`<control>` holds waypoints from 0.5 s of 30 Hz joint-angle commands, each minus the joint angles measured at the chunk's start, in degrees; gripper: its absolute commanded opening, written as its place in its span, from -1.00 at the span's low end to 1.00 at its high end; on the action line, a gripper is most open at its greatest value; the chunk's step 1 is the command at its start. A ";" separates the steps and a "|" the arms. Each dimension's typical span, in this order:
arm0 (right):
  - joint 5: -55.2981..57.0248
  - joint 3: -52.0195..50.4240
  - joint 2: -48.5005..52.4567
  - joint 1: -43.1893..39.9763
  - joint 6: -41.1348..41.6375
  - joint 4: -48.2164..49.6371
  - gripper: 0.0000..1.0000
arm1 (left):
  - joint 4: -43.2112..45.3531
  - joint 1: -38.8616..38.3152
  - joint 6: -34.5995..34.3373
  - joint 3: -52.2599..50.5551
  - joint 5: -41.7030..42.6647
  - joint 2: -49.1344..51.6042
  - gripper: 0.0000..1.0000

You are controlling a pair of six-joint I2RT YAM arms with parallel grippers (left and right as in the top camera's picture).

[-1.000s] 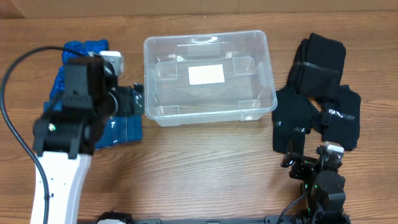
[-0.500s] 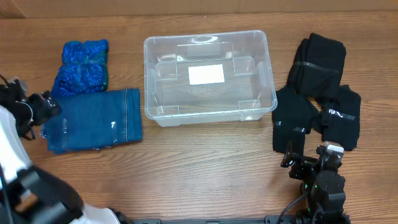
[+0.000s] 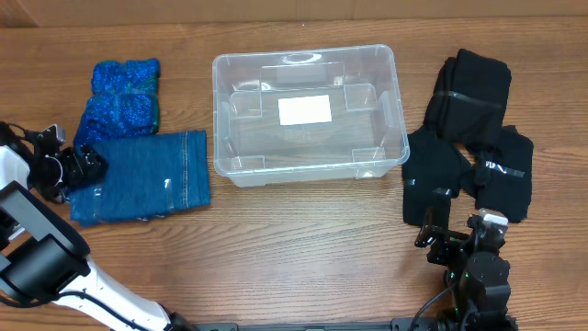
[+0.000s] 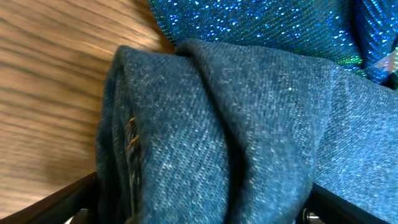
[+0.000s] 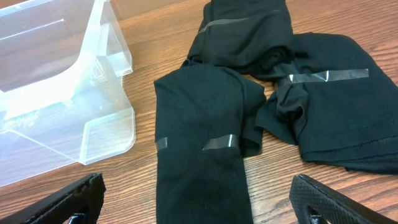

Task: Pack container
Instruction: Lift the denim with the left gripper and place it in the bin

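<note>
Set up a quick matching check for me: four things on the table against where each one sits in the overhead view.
1 container
2 folded jeans
3 sparkly blue garment
4 black garments

A right of the container
B centre of the view
C far left, behind the jeans
D left of the container, near side

Pairs: 1-B, 2-D, 3-C, 4-A

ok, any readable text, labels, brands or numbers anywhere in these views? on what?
None readable.
White label on the container bottom: looks blank from overhead.
Pale marks on the black garments: too small overhead; the right wrist view shows clear tape strips, no print.
Folded jeans: no tag or text visible.
</note>
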 commanded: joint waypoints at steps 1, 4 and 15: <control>0.37 -0.94 -0.48 -0.37 0.00 -0.15 1.00 | -1.70 -0.52 1.62 -0.55 8.52 5.01 -0.08; 0.37 -0.94 -0.50 -0.37 0.00 -0.15 1.00 | -5.42 -0.48 -0.92 1.25 14.36 2.93 -0.92; 0.37 -0.94 -0.50 -0.37 0.00 -0.15 1.00 | -26.36 -4.81 -28.74 26.64 31.26 -27.56 -0.92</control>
